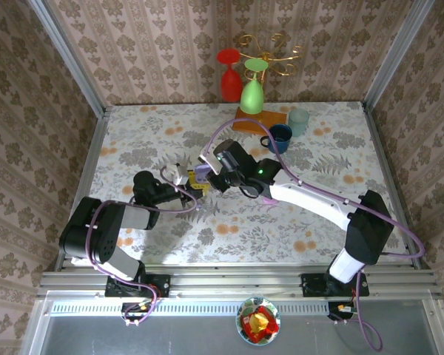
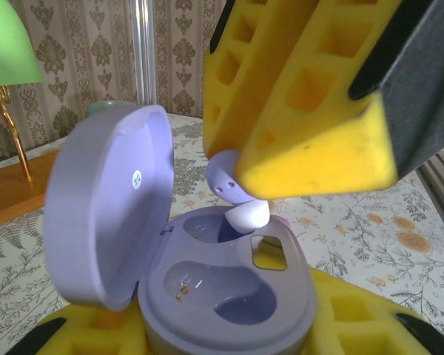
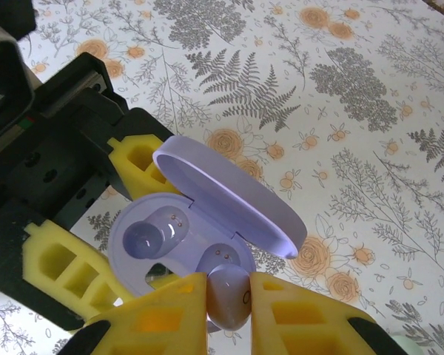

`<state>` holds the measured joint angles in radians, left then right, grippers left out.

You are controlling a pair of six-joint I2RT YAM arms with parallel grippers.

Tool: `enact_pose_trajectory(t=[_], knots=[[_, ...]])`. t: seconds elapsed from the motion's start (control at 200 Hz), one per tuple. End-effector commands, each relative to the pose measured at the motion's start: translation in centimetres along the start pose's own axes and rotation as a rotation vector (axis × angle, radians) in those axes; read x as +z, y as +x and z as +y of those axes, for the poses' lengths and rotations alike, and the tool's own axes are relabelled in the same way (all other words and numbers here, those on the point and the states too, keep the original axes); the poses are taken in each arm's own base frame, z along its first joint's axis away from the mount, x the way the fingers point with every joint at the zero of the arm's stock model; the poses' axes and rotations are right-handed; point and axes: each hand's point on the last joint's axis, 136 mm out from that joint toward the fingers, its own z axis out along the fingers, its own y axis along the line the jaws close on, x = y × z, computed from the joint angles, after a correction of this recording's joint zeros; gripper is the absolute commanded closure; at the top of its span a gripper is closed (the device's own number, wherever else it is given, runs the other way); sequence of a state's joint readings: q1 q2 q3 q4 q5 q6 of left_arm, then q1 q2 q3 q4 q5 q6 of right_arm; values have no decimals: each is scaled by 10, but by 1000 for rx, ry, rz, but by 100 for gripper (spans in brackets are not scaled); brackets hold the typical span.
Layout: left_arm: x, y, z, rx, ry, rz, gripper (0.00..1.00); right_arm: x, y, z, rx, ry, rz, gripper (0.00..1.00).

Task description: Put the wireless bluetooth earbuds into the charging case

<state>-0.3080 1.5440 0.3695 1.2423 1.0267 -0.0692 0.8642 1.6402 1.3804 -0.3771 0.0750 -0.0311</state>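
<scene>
My left gripper [image 2: 229, 336] is shut on the purple charging case [image 2: 229, 296], gripping its base between yellow fingers [image 3: 59, 274]. The case lid [image 2: 107, 207] stands open. My right gripper [image 3: 229, 314] is shut on a purple earbud [image 3: 229, 296], one of the wireless bluetooth earbuds. That earbud [image 2: 240, 203] hangs tip down at the mouth of the far socket. The near socket [image 2: 222, 292] is empty, with gold contacts showing. In the top view both grippers meet at the case [image 1: 200, 175] left of the table's middle.
At the back hang a red goblet [image 1: 229, 74] and a green goblet [image 1: 253, 89] from a gold rack [image 1: 270, 48] on a wooden base [image 1: 253, 122]. A blue cup [image 1: 280, 137] and a pale green cup [image 1: 299, 120] sit near them.
</scene>
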Motion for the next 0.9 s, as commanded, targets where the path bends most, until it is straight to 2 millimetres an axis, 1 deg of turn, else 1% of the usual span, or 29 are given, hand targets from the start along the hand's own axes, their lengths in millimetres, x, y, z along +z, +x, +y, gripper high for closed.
enact_pose_trajectory(t=[0.0, 0.09, 0.205, 0.235, 0.355, 0.445, 0.535, 0.605, 0.69, 0.73, 0.74, 0.75, 0.755, 0.8, 0.895], knots=[[2, -19, -8, 81, 46, -39, 71, 5, 6, -2, -28, 29, 42, 81], [2, -20, -9, 82, 45, -40, 71, 6, 4, -5, -30, 46, 36, 81], [2, -20, -8, 83, 42, -41, 71, 4, 1, -1, -41, 22, 31, 80], [2, -20, -8, 83, 39, -41, 71, 3, 1, 3, -44, 5, 31, 77], [1, -21, -6, 84, 30, -42, 70, -4, -6, 10, -28, -41, 7, 62], [0, -20, -3, 82, 18, -41, 70, -15, -16, 10, 4, -51, -41, 60], [-2, -18, 3, 79, -7, -38, 69, -26, -24, 2, 48, -10, -108, 54], [-5, -19, 12, 77, -38, -41, 69, -36, -29, -7, 142, 6, -186, 50], [-12, -21, 26, 75, -92, -45, 69, -42, -25, -14, 293, -29, -271, 47], [-16, -24, 33, 80, -123, -50, 70, -41, -20, -17, 377, -65, -291, 45], [-17, -25, 35, 81, -130, -51, 70, -44, -23, -17, 403, -76, -305, 45], [-18, -26, 37, 83, -139, -53, 70, -43, -21, -19, 428, -82, -307, 45], [-19, -26, 38, 84, -142, -54, 70, -41, -17, -19, 435, -84, -301, 45], [-25, -30, 45, 90, -175, -60, 70, -37, -11, -22, 536, -120, -306, 44], [-36, -41, 56, 111, -225, -77, 70, -20, 7, -17, 625, -179, -248, 43]])
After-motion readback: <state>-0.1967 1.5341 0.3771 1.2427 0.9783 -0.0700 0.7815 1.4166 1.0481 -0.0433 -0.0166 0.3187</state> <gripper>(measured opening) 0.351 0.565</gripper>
